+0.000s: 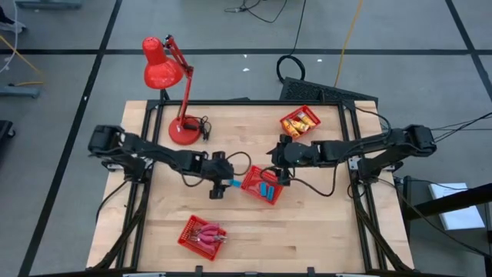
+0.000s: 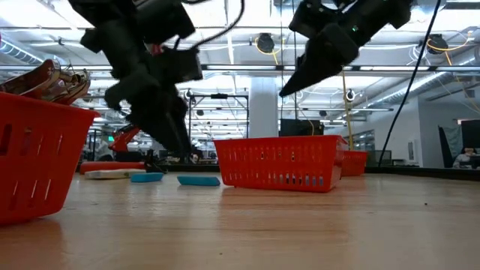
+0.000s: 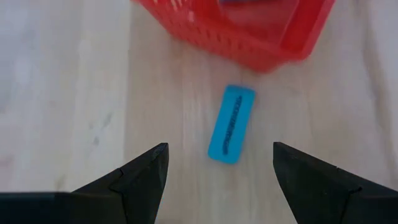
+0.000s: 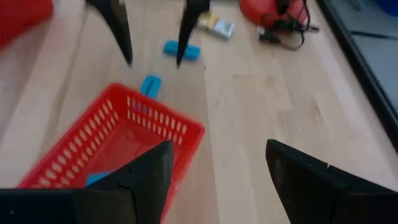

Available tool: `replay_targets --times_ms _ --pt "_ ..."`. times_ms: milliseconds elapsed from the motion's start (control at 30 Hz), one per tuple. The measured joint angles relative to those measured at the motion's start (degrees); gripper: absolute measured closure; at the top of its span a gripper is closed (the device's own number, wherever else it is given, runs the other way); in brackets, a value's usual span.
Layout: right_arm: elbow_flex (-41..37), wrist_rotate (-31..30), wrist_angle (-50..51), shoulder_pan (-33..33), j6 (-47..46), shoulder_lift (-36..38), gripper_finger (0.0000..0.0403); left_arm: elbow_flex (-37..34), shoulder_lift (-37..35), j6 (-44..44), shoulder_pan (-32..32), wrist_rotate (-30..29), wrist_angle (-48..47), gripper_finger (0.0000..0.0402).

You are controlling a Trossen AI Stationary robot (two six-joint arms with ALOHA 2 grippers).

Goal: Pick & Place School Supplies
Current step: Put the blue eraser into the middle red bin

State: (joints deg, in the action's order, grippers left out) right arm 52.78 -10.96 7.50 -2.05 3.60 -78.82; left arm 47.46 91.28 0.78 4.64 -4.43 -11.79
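A blue block [image 3: 231, 123] lies flat on the table just short of the red mesh basket [image 3: 249, 31]. My left gripper [image 3: 221, 149] is open and hovers above the block, one finger on either side, touching nothing. In the right wrist view a second blue block [image 4: 182, 50] lies under the left arm's fingers [image 4: 118, 25], and a yellow-white packet [image 4: 217, 26] lies farther off. My right gripper [image 4: 217, 146] is open and empty above the basket's [image 4: 118, 143] far-right rim. Another blue block [image 4: 99, 177] lies inside the basket. In the high view, my left gripper [image 1: 219, 187] is left of the basket [image 1: 261, 185] and my right gripper [image 1: 278, 161] is above it.
A red desk lamp [image 1: 173, 85] stands at the far left, its base and cord by the loose packet. A basket of yellow-orange packets [image 1: 300, 121] sits far right. A basket of pink-handled tools [image 1: 204, 233] sits near the front edge. Bare wood lies to the near right.
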Motion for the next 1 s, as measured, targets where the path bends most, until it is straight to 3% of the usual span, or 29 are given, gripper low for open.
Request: replay_targets --times_ms 233,500,1000 --pt "0.08 -5.46 2.30 -2.57 0.76 2.57 0.0156 1.77 5.47 0.23 0.00 -0.13 0.44 0.0117" --pt "0.10 -8.52 2.84 -4.26 0.54 4.45 0.0156 1.89 6.34 0.43 -0.17 -0.13 2.71 0.0117" --pt "0.08 -10.25 5.24 -4.82 -0.36 4.91 0.0156 2.02 10.58 -0.53 0.91 1.67 6.50 0.0123"
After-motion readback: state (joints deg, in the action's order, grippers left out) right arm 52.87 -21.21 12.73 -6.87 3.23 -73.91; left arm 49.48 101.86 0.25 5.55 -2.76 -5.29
